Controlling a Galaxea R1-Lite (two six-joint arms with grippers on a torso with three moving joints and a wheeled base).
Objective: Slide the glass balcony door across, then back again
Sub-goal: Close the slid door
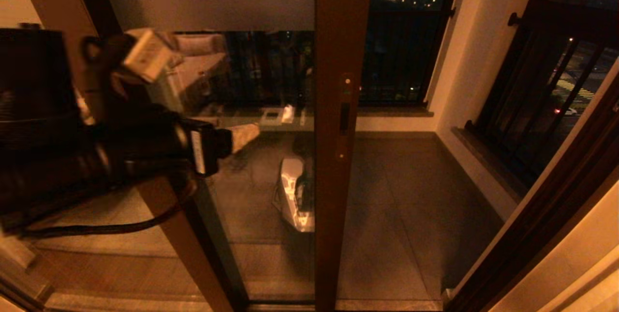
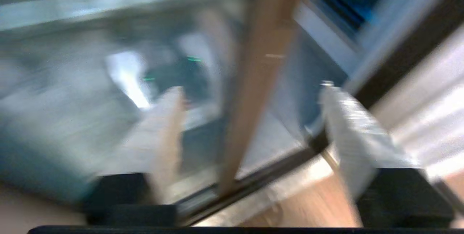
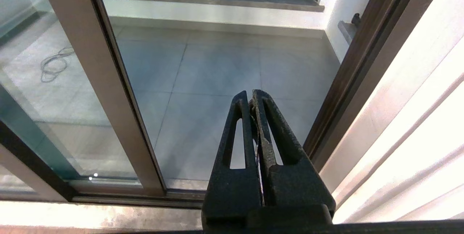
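Left hand (image 1: pixel 244 137) spread, holding nothing, left of centre in head view.
One finger (image 2: pixel 165 132) shows against the glass balcony door (image 1: pixel 338 60); door stile mid-frame, opening to its right. Left wrist view blurred. Right hand (image 3: pixel 252 98) pressed together.

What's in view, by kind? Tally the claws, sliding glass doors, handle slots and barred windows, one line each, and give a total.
claws: 2, the left claw and the right claw
glass balcony door: 1
handle slot: 1
barred windows: 2, one at the back, one on the right
total: 6
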